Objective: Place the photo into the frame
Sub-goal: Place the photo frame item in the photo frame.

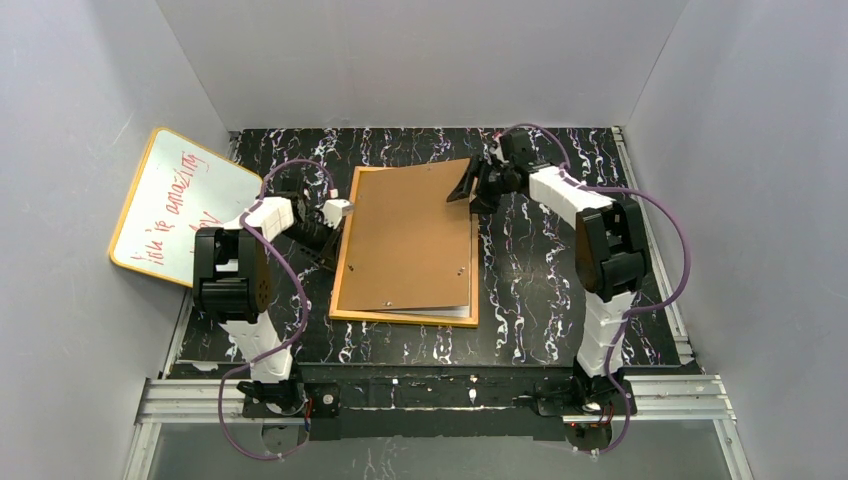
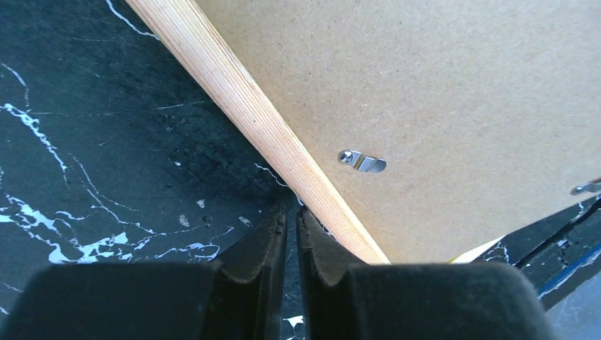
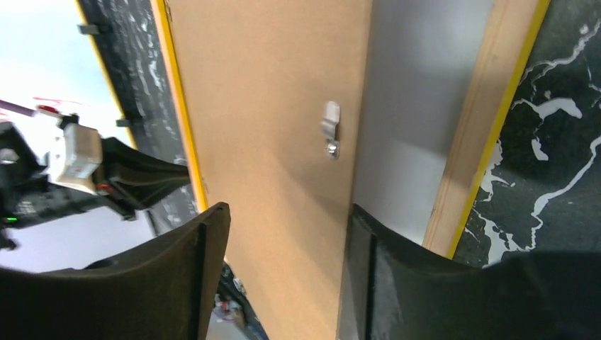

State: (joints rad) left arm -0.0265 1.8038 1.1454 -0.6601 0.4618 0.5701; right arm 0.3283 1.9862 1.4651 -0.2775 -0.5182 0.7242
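The photo (image 3: 418, 99) is laid in the frame (image 1: 400, 317) under a skewed board (image 1: 405, 235), not yet seated or clipped; left jaws are closed empty, right jaws spread empty.

Backing board (image 1: 405, 240) covers most of photo (image 3: 418, 106); only a pale strip shows. Frame (image 2: 273, 142) pane hidden beneath. Whiteboard (image 1: 170, 205) writing roughly reads 'this is amazing'; near edge behind left arm (image 1: 232, 275).

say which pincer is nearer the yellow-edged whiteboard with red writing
Left. The left pincer sits just right of the yellow-edged whiteboard; the right pincer is farther right, across the brown backing board at its far corner.
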